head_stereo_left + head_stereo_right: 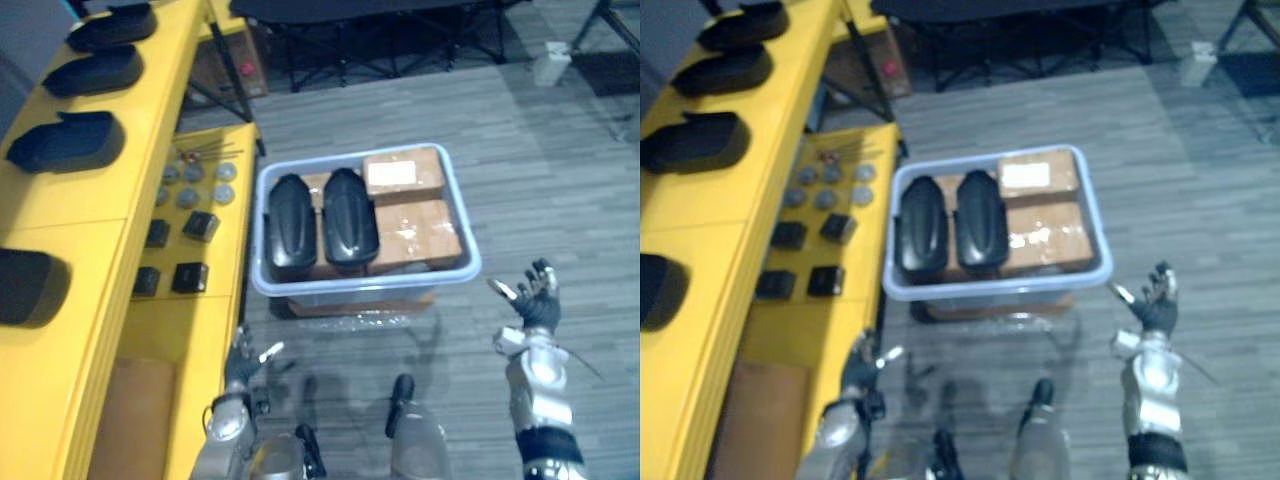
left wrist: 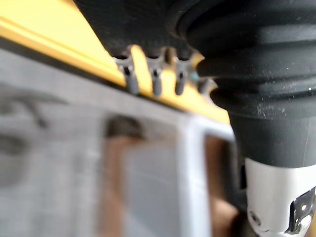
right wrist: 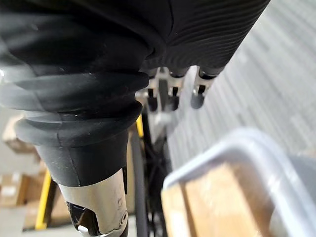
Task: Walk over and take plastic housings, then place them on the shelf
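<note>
Left eye view: L hand (image 1: 243, 368), R hand (image 1: 536, 302) fingers wide, empty; housings (image 1: 350, 218) in bin (image 1: 360, 286); nearest shelf housing (image 1: 30, 288) edge-cropped.

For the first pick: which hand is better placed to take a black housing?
Probably the left hand: it is nearer the black housings; cardboard boxes lie between them and the right hand.

Open floor (image 1: 560, 180) right of bin (image 1: 365, 280), yellow shelf (image 1: 160, 90) close on its left, housings (image 1: 291, 225) uncovered above
</note>
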You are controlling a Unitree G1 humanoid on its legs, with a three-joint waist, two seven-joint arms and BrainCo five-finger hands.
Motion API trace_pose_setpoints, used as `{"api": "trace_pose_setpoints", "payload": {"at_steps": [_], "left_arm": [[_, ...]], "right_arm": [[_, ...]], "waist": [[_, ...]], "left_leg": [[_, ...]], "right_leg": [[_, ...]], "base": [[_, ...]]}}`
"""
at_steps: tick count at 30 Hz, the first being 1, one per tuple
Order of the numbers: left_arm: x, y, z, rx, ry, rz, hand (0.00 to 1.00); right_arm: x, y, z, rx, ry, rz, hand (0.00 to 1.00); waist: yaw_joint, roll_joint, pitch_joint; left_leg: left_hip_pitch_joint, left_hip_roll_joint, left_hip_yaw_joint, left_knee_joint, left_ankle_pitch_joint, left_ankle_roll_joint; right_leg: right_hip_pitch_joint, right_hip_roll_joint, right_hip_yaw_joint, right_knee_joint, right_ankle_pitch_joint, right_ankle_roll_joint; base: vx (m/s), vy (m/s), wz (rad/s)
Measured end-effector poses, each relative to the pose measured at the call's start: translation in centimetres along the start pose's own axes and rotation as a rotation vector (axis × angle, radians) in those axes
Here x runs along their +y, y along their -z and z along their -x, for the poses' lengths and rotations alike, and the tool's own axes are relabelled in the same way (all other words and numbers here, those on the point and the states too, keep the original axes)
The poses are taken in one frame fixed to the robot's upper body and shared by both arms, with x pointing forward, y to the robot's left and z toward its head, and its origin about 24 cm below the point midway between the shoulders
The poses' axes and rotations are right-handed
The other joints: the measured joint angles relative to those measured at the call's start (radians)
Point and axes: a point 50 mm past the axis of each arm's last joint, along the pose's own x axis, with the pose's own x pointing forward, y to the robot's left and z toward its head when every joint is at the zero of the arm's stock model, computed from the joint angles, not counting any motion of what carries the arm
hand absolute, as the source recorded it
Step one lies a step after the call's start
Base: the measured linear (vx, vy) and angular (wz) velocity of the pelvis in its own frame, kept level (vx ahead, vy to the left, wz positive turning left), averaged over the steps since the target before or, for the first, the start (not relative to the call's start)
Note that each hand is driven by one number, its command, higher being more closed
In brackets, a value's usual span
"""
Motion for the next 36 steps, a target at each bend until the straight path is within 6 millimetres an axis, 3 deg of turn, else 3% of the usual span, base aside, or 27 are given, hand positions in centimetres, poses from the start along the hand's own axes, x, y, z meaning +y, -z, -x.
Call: {"api": "trace_pose_setpoints", "payload": {"at_steps": [4,10,11,15,19,26,30,36], "left_arm": [[0.9,2.2,1.1,0.04,-0.034,0.003,0.0],[1.0,2.7,1.6,-0.037,-0.044,0.018,0.0],[1.3,3.7,1.8,0.0,-0.048,0.004,0.0],[1.5,6.8,2.8,0.138,-0.052,-0.017,0.0],[0.9,7.4,3.1,0.165,-0.008,-0.026,0.0],[0.3,7.7,3.0,0.196,0.046,0.049,0.0],[0.2,7.8,3.0,0.208,0.056,0.058,0.0],[0.1,7.9,2.8,0.217,0.077,0.052,0.0]], "right_arm": [[0.5,-1.9,-2.4,0.0,-0.044,-0.008,0.0],[0.3,-9.9,-7.0,-0.131,0.006,0.067,0.0],[0.3,-11.3,-7.6,-0.148,0.026,0.071,0.0],[-1.0,-14.4,-8.5,-0.169,0.139,0.082,0.0],[-1.2,-17.1,-9.0,-0.187,0.234,0.083,0.0],[-1.9,-18.7,-9.2,-0.169,0.28,0.184,0.0],[-2.5,-19.6,-9.2,-0.173,0.289,0.253,0.0],[-3.1,-18.6,-9.2,-0.06,0.301,0.33,0.0]], "waist": [[0.044,0.001,0.015],[0.088,0.062,0.075],[0.096,0.077,0.079],[0.128,0.11,0.094],[0.147,0.134,0.127],[0.192,0.146,0.131],[0.199,0.147,0.13],[0.205,0.156,0.124]], "left_leg": [[-0.041,-0.01,-0.037,0.034,-0.004,0.008],[-0.127,-0.043,-0.096,0.067,0.007,0.029],[-0.151,-0.045,-0.102,0.078,0.008,0.031],[-0.199,-0.058,-0.114,0.092,0.015,0.039],[-0.225,-0.077,-0.127,0.097,0.017,0.043],[-0.323,-0.085,-0.142,0.164,0.009,0.052],[-0.371,-0.083,-0.148,0.203,-0.002,0.059],[-0.415,-0.072,-0.15,0.23,-0.014,0.063]], "right_leg": [[0.013,-0.019,-0.034,-0.021,0.018,0.006],[-0.007,-0.061,-0.094,-0.037,0.036,0.009],[-0.023,-0.064,-0.097,-0.036,0.043,0.013],[-0.071,-0.083,-0.101,-0.009,0.046,0.01],[-0.097,-0.106,-0.103,0.013,0.045,0.01],[-0.189,-0.132,-0.097,0.079,0.028,0.003],[-0.218,-0.138,-0.101,0.091,0.024,-0.002],[-0.23,-0.124,-0.113,0.056,0.043,0.0]], "base": [[-0.1,0.056,0.36],[-0.11,0.043,0.33],[-0.05,0.044,0.1],[0.0,0.04,0.11],[-0.01,0.044,0.12],[-0.05,0.024,0.05],[-0.08,0.032,0.06],[-0.08,0.067,0.0]]}}
